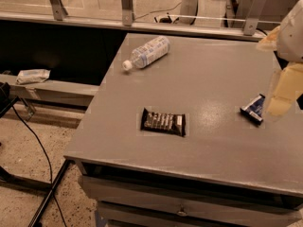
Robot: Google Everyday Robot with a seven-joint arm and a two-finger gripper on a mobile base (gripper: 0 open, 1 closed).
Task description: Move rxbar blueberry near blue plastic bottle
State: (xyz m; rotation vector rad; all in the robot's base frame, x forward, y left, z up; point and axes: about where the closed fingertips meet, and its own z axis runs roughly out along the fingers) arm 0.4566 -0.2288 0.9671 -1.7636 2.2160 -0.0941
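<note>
A: Biggest first, what've we got?
B: Grey table [208,74], takes up most of the view, drawers under its front edge. Glass partition w/ metal posts behind it.
A: Robot?
B: Arm [291,32] comes in at the right edge, white and rounded. The gripper [277,109] hangs below it, pale yellow, well above the table's right side.
A: Open or closed?
B: Can't tell from this angle. It sits well above the bar and hides the bar's right end.
A: Bottle?
B: Blue plastic bottle [147,52] lies on its side near the far-left corner, white cap pointing left twd the table edge.
A: Next?
B: Black-brown wrapped bar [163,122], flat, approx mid-table, nearer the front.
A: And the task item?
B: Rxbar blueberry [253,109], small, dark blue, flat on the table by the right edge, angled. Well apart from the bottle, w/ the black-brown bar in front of the bottle.
A: Anything off the table?
B: Crumpled pale packet [32,75] on the ledge at left, black cable [33,136] on the floor below.
</note>
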